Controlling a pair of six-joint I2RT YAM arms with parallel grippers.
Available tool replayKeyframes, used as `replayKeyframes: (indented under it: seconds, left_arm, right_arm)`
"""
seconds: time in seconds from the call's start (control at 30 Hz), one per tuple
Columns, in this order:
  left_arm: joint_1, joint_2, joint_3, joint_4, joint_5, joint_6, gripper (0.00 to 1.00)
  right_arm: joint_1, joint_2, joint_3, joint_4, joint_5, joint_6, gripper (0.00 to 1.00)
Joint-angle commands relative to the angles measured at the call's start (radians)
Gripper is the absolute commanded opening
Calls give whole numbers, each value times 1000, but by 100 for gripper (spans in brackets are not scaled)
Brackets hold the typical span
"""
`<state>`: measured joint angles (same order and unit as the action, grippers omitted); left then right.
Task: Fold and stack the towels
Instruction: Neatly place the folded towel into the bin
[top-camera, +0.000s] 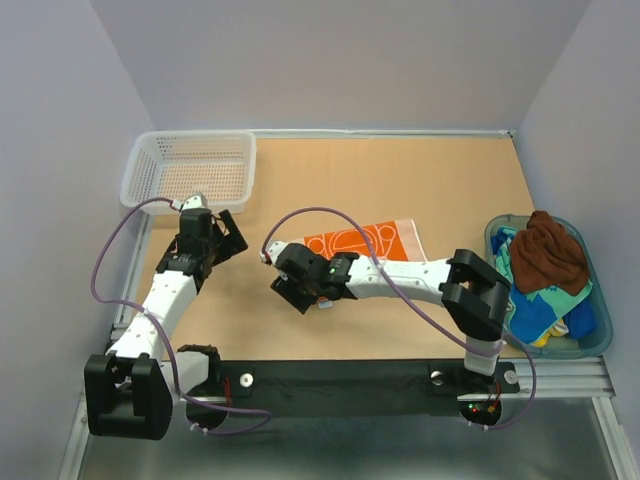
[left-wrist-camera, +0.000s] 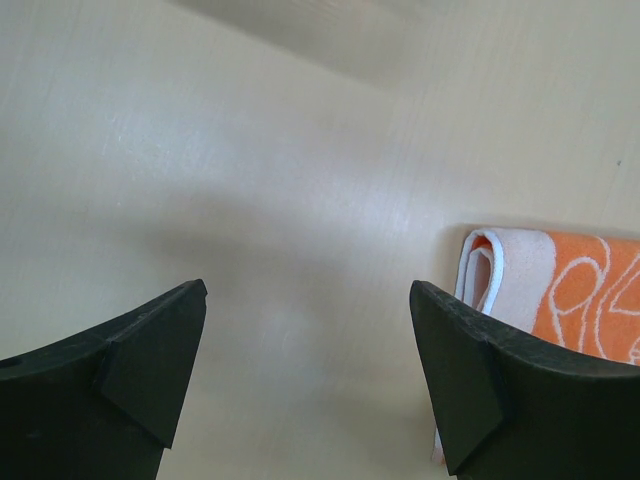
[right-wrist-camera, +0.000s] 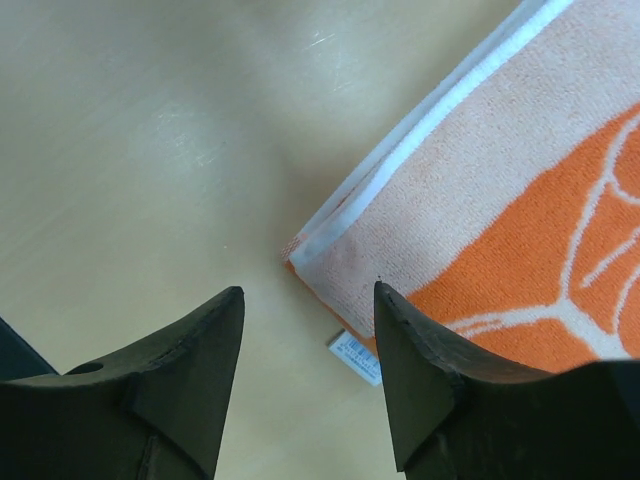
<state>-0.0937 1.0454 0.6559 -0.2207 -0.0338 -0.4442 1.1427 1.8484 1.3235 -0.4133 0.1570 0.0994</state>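
Note:
An orange towel (top-camera: 365, 240) with white circles and a pale border lies folded flat in the middle of the table. Its folded edge shows in the left wrist view (left-wrist-camera: 560, 290) and its corner in the right wrist view (right-wrist-camera: 500, 200). My left gripper (top-camera: 232, 234) (left-wrist-camera: 308, 290) hangs open and empty to the towel's left, over bare wood. My right gripper (top-camera: 290, 292) (right-wrist-camera: 309, 290) is open at the towel's near-left corner, with nothing between its fingers. A dark brown towel (top-camera: 548, 250) and blue-green towels (top-camera: 530, 310) are heaped in the tub.
A white mesh basket (top-camera: 190, 137) stands at the back left corner. The translucent blue-green tub (top-camera: 600, 335) sits at the right edge. A small white label (right-wrist-camera: 355, 357) sticks out from under the orange towel's corner. Walls close in the table on three sides.

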Motion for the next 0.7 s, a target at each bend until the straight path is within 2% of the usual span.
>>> replayKeyframes:
  seconds: [0.0,0.5,0.67]
  left_arm:
    - [8,-18,2,35,5,39,94]
    - [11,-7,-1,43,29,42,93]
    - [11,4,-4,47,75,41,93]
  right_arm:
    - [14,35,60,-15,42,-32,59]
    - [61,186,48,-33,78,-32,59]
    - [63,204,8,-36,159,-15,38]
